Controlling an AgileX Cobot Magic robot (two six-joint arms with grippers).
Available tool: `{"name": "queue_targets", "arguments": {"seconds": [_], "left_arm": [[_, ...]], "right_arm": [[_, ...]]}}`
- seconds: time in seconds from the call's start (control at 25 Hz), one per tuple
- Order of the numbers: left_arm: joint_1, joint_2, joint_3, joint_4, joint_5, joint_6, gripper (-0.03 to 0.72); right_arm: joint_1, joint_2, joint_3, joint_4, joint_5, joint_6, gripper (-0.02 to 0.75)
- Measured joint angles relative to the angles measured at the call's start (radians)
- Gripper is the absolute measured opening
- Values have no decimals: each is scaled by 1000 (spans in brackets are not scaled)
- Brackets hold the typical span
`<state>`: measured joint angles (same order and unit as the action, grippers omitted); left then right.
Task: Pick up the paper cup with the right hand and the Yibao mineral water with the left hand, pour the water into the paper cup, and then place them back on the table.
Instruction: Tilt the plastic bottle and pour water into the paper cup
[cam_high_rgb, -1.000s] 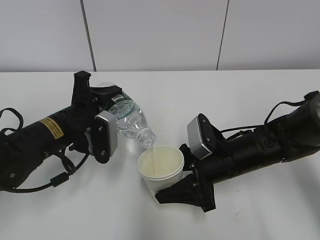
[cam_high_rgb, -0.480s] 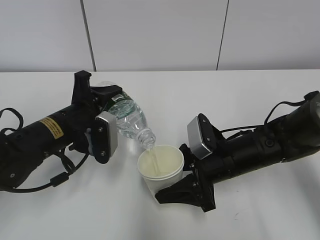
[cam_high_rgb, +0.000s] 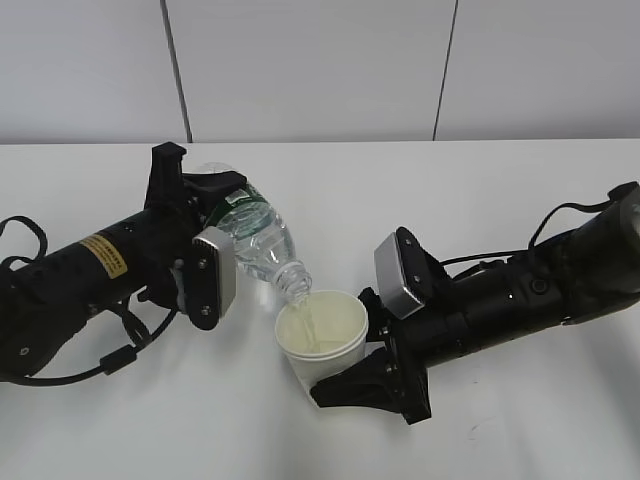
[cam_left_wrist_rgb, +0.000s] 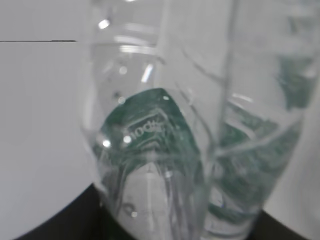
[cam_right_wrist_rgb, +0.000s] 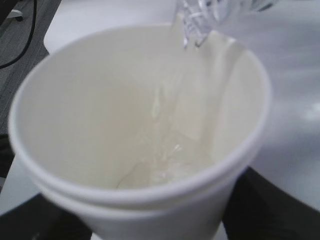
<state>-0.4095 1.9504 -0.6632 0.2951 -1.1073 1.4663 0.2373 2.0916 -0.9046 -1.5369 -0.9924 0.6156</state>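
My left gripper (cam_high_rgb: 215, 195) is shut on the Yibao mineral water bottle (cam_high_rgb: 258, 243), which is tilted with its open neck down to the right over the cup. A thin stream of water runs into the paper cup (cam_high_rgb: 322, 338). My right gripper (cam_high_rgb: 352, 385) is shut on the cup and holds it just above the table (cam_high_rgb: 330, 190), tilted slightly left. The left wrist view is filled by the bottle's clear body and green label (cam_left_wrist_rgb: 150, 130). The right wrist view shows the cup's cream inside (cam_right_wrist_rgb: 135, 110) with water pooling and the bottle neck (cam_right_wrist_rgb: 200, 20) above its rim.
A white panelled wall stands behind the table. Loose black cables (cam_high_rgb: 120, 355) hang from the left arm. The right arm's cable (cam_high_rgb: 560, 215) loops at the far right. Dark floor shows past the table edge in the right wrist view (cam_right_wrist_rgb: 20, 30).
The bottle has tipped a little further down toward the cup. The water keeps running. The cup and the right arm have not moved.
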Motion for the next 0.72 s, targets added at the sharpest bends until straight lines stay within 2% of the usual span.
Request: {"name": "queue_targets", "arguments": {"seconds": [0.72], "left_arm": [[0,0,0,0,-6,13,324]], "right_arm": [[0,0,0,0,0,0,524]]}}
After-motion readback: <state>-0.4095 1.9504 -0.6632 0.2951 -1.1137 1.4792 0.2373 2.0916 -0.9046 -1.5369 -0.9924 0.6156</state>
